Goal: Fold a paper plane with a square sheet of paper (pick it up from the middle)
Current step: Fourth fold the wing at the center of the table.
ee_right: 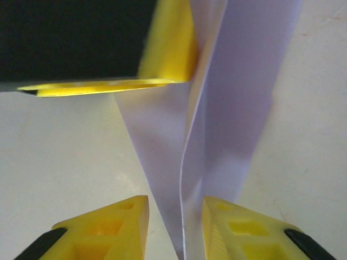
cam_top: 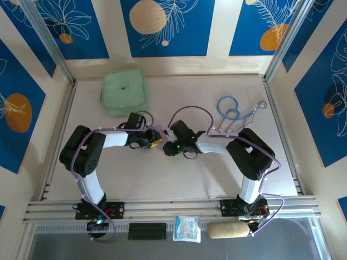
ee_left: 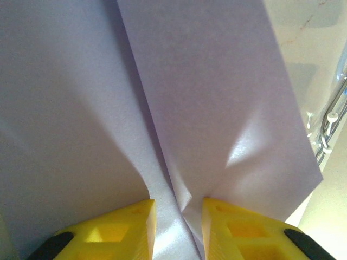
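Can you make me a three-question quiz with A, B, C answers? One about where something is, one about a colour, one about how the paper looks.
1. Where is the green pouch?
A) far left of the table
B) beside the right arm's base
C) between the grippers

2. What colour are the fingers by the paper?
A) red
B) yellow
C) white

3. How is the paper?
A) crumpled
B) torn in two
C) folded along a crease

Answers: 1 A, it lies far left in the top view; 2 B, both wrist views show yellow; 3 C, a straight crease runs down it.
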Controlling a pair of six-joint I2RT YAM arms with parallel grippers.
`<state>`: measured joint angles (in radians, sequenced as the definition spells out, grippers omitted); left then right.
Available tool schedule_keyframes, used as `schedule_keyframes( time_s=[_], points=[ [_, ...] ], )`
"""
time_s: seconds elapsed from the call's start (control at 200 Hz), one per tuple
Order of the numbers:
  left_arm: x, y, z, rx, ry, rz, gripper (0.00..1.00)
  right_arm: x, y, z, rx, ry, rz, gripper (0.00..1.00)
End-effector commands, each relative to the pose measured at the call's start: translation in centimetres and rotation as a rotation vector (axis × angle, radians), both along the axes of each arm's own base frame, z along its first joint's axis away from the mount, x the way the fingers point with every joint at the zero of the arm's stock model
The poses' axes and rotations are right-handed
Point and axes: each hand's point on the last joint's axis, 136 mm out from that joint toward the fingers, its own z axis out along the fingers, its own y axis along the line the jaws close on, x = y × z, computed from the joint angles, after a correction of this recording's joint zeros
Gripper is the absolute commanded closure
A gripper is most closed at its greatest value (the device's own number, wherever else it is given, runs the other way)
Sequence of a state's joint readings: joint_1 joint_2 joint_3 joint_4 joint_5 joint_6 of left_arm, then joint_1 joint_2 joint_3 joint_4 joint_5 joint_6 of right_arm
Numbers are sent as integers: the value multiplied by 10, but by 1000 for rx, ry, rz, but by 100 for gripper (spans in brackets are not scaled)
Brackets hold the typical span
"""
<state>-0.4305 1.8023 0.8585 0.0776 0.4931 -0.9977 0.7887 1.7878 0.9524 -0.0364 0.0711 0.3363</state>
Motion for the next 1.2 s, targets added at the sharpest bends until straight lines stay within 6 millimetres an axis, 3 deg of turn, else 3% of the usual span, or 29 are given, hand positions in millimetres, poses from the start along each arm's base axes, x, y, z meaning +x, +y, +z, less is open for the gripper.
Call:
schedule_keyframes(
  time_s=[0.0, 0.335, 0.81, 1.196],
  points=[
    [-11, 10, -24, 73, 84, 24, 71, 8, 1, 1, -17, -59, -10, 70],
    [-12, 10, -23, 73, 83, 26, 73, 9, 1, -1, -29, -70, 2, 82],
    [-12, 10, -21, 72, 83, 28, 73, 10, 1, -6, -44, -62, 3, 81],
    [-11, 12, -16, 63, 63, 44, 73, 1, 6, -10, -3, -1, 49, 93]
  ],
)
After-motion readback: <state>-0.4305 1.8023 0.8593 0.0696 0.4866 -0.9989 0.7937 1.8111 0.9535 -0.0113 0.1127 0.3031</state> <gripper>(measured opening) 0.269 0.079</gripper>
